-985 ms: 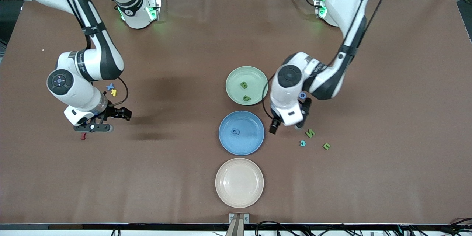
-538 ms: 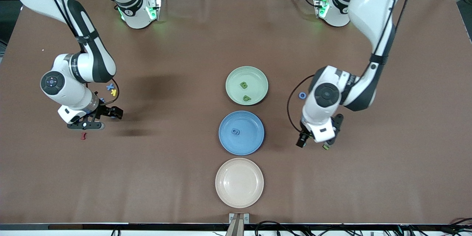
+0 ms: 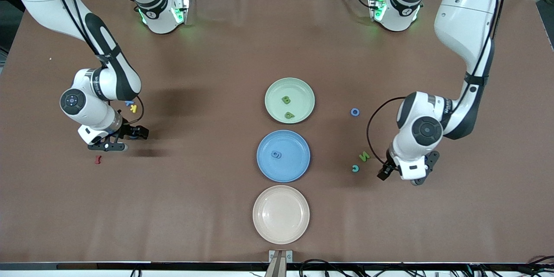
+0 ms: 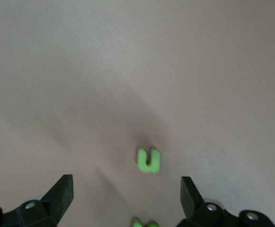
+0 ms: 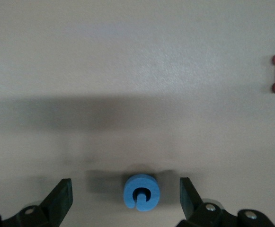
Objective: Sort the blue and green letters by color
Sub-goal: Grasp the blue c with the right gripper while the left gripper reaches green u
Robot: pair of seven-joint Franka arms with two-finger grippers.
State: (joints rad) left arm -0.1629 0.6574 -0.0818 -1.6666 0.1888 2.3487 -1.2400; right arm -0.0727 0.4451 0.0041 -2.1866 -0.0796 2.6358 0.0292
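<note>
Green u (image 4: pixel 149 160) between spread left claw (image 4: pixel 127 189) fingers, hidden in front view; right claw (image 5: pixel 125 196) released.

We count three plates: one green (image 3: pixel 272 91), one blue (image 3: pixel 294 169), one beige (image 3: pixel 281 214). We count four green letters: a B (image 3: pixel 286 100), a second one (image 3: pixel 289 115) beside it, an N (image 3: pixel 364 156) and a u (image 4: pixel 149 160). We count five blue letters: a g (image 3: pixel 276 154), an o (image 3: pixel 355 112), a c (image 3: pixel 355 168), an x (image 3: pixel 128 103) and a rounded one (image 5: pixel 142 197). There is one yellow K (image 3: pixel 133 108) and one red letter (image 3: pixel 98 159).
</note>
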